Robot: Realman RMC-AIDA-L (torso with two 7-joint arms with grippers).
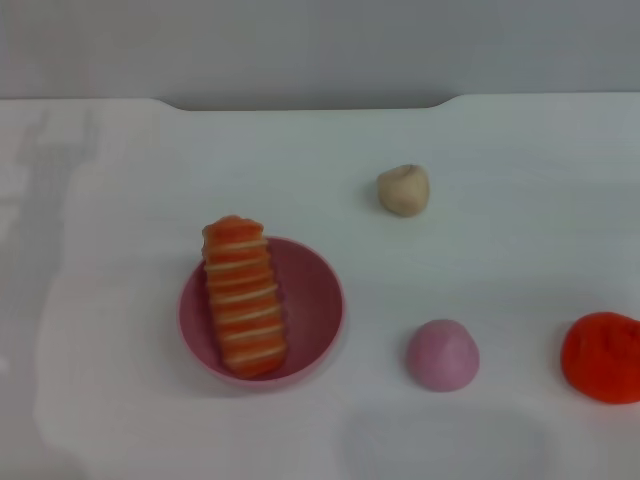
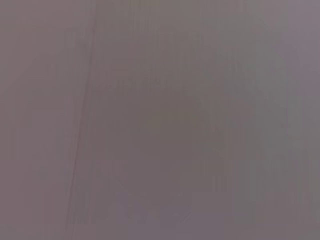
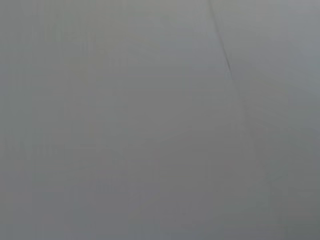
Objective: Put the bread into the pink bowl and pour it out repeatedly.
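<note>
The pink bowl point(image 1: 312, 305) sits on the white table left of centre in the head view. The bread point(image 1: 242, 296), an orange loaf with cream stripes, lies inside the bowl along its left side, its far end sticking out over the rim. Neither gripper nor any arm shows in the head view. Both wrist views show only a plain grey surface with a faint line across it.
A small beige bun point(image 1: 403, 190) lies behind and right of the bowl. A pink dome-shaped lump point(image 1: 443, 355) sits to the bowl's right, and a red-orange lump point(image 1: 602, 357) at the right edge. The table's far edge point(image 1: 300, 104) has a notch.
</note>
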